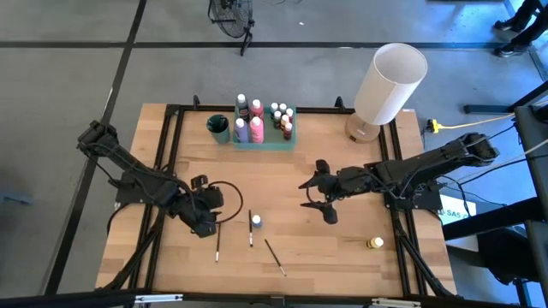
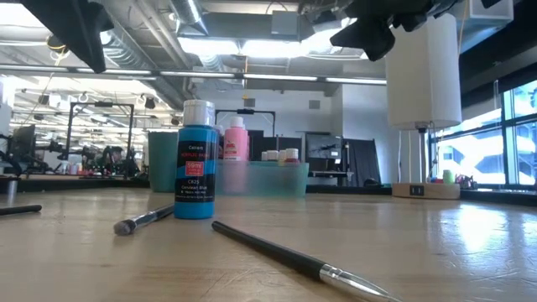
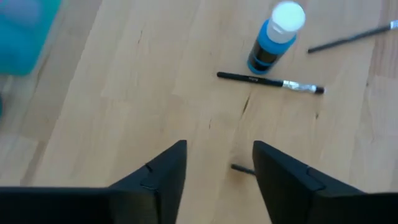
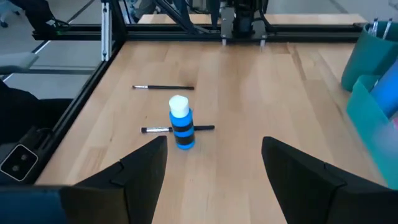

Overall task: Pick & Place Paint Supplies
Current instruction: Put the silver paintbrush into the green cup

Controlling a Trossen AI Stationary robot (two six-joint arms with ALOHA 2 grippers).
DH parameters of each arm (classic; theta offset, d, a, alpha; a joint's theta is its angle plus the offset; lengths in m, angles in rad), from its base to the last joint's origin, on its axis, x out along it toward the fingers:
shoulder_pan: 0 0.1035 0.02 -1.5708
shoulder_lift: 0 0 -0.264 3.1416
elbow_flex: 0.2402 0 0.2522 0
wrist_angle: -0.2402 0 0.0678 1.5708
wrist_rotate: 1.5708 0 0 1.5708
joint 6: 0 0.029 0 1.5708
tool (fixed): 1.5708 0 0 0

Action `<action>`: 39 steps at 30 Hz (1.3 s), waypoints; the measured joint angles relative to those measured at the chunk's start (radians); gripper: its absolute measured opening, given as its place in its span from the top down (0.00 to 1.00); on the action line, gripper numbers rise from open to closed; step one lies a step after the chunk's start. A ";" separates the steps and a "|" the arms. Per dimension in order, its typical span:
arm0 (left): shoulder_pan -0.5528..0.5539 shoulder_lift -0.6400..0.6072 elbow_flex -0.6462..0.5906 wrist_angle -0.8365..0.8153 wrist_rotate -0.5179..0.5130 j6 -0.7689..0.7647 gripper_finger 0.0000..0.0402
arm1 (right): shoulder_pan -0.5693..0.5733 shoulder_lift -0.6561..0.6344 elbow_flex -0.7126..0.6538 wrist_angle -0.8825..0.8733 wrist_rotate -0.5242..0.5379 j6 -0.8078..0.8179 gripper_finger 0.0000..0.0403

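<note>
A blue paint bottle (image 1: 256,221) with a white cap stands upright on the wooden table, with a thin dark paintbrush (image 1: 250,228) lying flat beside it. Two more brushes (image 1: 217,243) (image 1: 275,257) lie nearer the front edge. A small yellow bottle (image 1: 375,243) rests at the right front. My left gripper (image 1: 207,224) hovers open, tilted down over the far end of the left brush (image 3: 240,168). My right gripper (image 1: 306,195) hangs open above the table, right of the blue bottle (image 4: 181,124) and pointing toward it. Neither gripper has anything between its fingers.
A translucent green tray (image 1: 288,142) with several bottles stands at the far middle, and a dark teal cup (image 1: 218,128) stands left of it. A big white lamp (image 1: 390,84) stands at the far right. Bare wood lies between the tray and the blue bottle.
</note>
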 joint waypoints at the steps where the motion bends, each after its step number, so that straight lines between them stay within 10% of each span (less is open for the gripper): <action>1: -0.001 0.000 0.000 0.000 -0.004 -0.040 0.54 | 0.000 0.000 0.000 0.004 0.000 -0.007 0.34; 17: -0.095 0.043 0.000 0.002 0.099 -1.123 0.47 | -0.048 0.000 0.000 0.138 0.000 -0.306 0.34; 39: -0.237 0.330 0.000 0.399 0.266 -1.507 0.47 | -0.158 0.000 0.000 0.279 -0.054 -0.479 0.34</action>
